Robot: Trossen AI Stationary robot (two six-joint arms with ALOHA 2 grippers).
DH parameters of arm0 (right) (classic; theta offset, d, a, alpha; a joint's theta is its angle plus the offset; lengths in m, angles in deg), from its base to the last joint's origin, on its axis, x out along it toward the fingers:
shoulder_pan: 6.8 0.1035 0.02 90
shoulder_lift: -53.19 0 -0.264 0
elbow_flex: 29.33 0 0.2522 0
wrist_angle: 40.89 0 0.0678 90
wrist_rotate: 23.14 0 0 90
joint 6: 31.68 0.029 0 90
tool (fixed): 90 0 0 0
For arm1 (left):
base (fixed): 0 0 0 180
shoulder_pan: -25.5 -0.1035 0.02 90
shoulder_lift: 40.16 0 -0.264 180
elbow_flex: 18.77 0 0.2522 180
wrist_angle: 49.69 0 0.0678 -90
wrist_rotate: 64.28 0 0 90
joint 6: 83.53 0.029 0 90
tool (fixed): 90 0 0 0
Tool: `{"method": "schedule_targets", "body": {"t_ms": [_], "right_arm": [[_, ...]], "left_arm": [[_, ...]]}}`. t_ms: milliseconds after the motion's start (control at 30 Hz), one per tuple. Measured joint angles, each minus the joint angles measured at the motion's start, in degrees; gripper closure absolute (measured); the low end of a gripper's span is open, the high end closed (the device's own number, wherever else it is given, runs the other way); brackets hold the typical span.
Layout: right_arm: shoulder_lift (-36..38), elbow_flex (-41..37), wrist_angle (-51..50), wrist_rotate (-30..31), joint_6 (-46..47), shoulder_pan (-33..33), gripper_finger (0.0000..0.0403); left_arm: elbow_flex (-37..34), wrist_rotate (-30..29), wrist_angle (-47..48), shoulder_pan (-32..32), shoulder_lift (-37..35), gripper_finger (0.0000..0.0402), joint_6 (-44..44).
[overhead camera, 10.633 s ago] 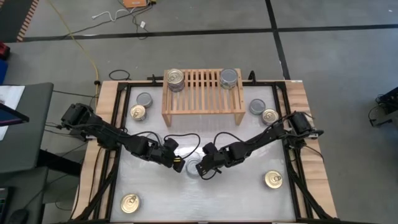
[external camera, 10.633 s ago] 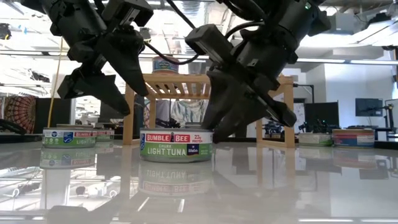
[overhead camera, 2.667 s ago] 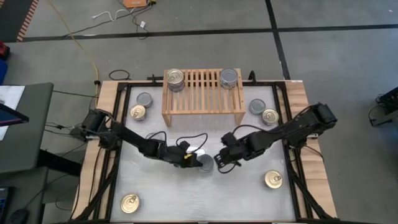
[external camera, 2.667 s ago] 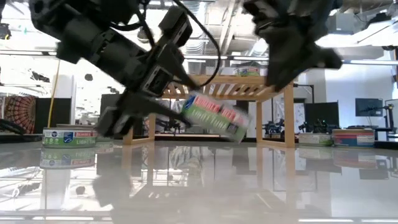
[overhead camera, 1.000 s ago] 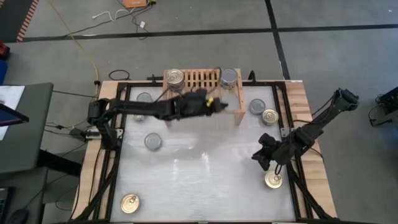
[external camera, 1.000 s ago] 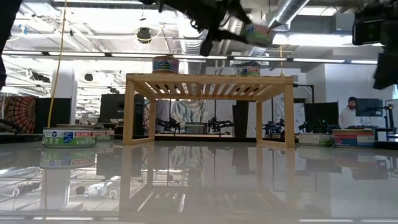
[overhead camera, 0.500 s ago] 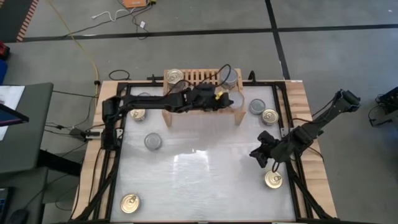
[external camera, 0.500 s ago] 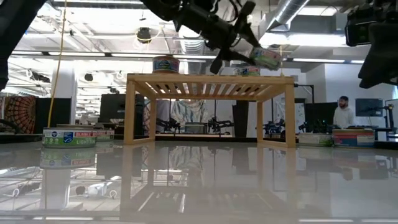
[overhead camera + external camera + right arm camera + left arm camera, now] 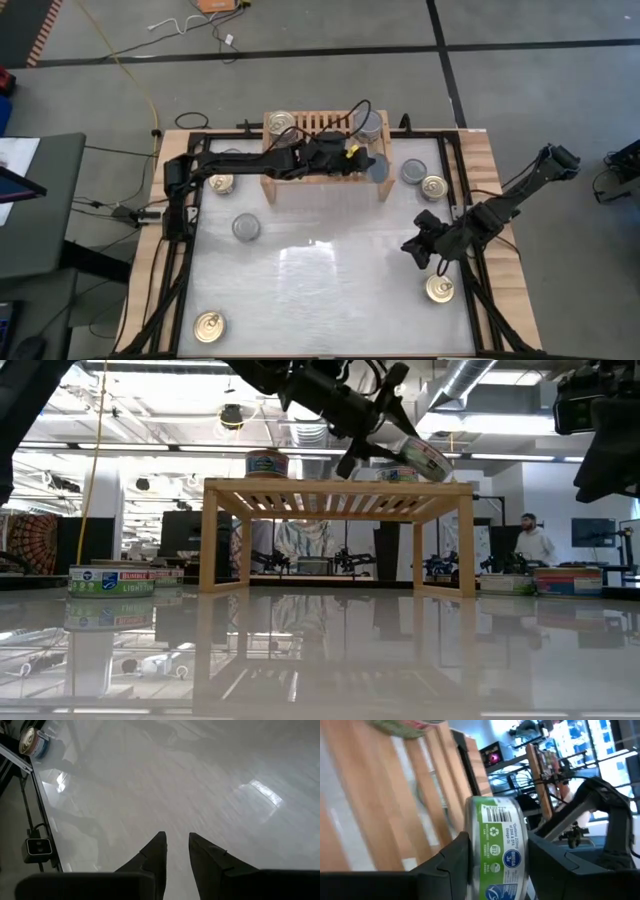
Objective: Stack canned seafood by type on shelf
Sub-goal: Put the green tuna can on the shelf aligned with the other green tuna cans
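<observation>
While the left hand (image 9: pixel 368 163) reaches over the right end of the shelf (image 9: pixel 275 185) in the high view, a silver-topped can (image 9: pixel 377 167) sits between its fingers, clamped but overhanging the shelf's right front corner. 1 silver can (image 9: pixel 370 122) already stands at the shelf's back right corner and 1 gold-topped can (image 9: pixel 281 124) at its back left. The right hand (image 9: pixel 417 249) waits low at the right side of the desk (image 9: pixel 330 290), near a gold can (image 9: pixel 439 288).

Level with the desk, the held can (image 9: pixel 427 459) is tilted, its far side dipping below the hand (image 9: pixel 395 438), just above the slats (image 9: pixel 330 486). Risk: released at this angle, it may land on its rim and roll off the right end, or knock the silver can (image 9: pixel 397 474) behind it.

From the left wrist, the can (image 9: pixel 497 847) shows its green label, gripped across its flat faces by both fingers (image 9: pixel 445 865). Such a grip gives little hold on a smooth tin; a slip is possible before it is levelled.

From the right wrist, the fingers (image 9: pixel 156 851) stand a narrow gap apart, holding nothing, above bare desk. No hazard is judged there.
</observation>
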Motion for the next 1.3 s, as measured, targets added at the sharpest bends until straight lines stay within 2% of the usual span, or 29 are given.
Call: {"method": "schedule_targets", "body": {"t_ms": [200, 533, 900, 1300], "right_arm": [[0.00, 0.00, 0.00, 0.00, 0.00, 0.00, 0.0295], [0.00, 0.00, 0.15, 0.00, 0.02, 0.02, 0.0295], [0.00, 0.00, 0.16, 0.00, 0.04, 0.02, 0.0295], [0.00, 0.00, 0.22, 0.00, 0.07, 0.02, 0.0295]], "left_arm": [[0.00, -2.07, -0.44, 0.04, -0.02, 0.0233, 3.20], [0.00, -8.78, 0.52, 0.04, -0.04, 0.0233, 5.19], [0.00, -10.32, 0.50, 0.07, -0.04, 0.0232, 6.83], [-0.04, -16.04, 0.38, 0.02, -0.04, 0.0232, 8.03]]}}
